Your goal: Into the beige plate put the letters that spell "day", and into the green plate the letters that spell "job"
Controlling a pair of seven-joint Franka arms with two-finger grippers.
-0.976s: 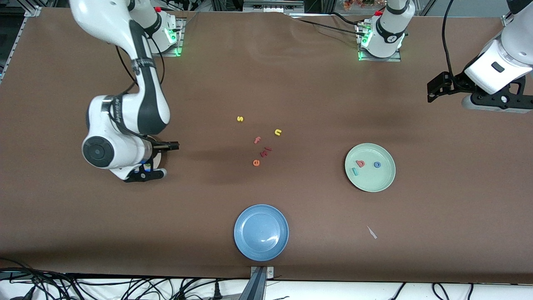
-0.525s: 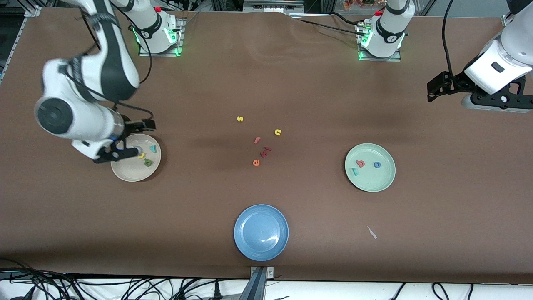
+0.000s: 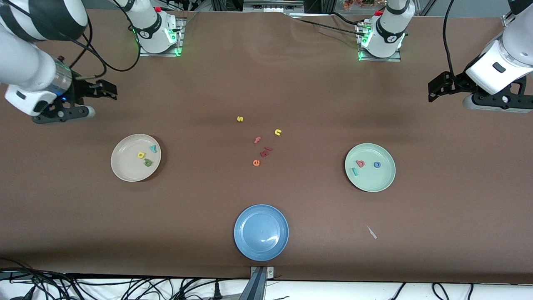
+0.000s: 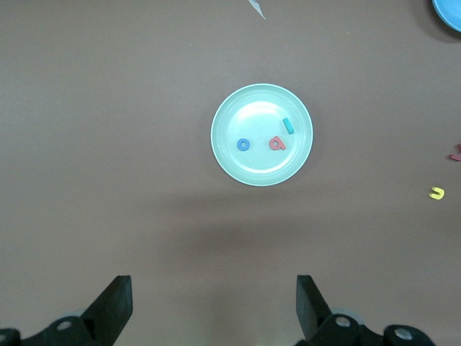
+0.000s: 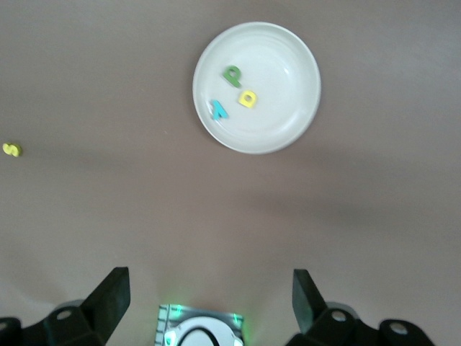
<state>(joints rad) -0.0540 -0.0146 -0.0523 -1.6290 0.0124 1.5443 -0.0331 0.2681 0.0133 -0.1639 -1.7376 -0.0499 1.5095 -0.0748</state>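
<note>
Jaws spread, empty: right gripper (image 3: 85, 102) up near beige plate (image 3: 125, 168), left gripper (image 3: 447, 85) near green plate (image 3: 383, 181)

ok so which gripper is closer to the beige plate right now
Right. The right gripper hangs open above bare table near the beige plate, toward the robots' bases from it. The left gripper waits open at the left arm's end of the table, past the green plate.
</note>
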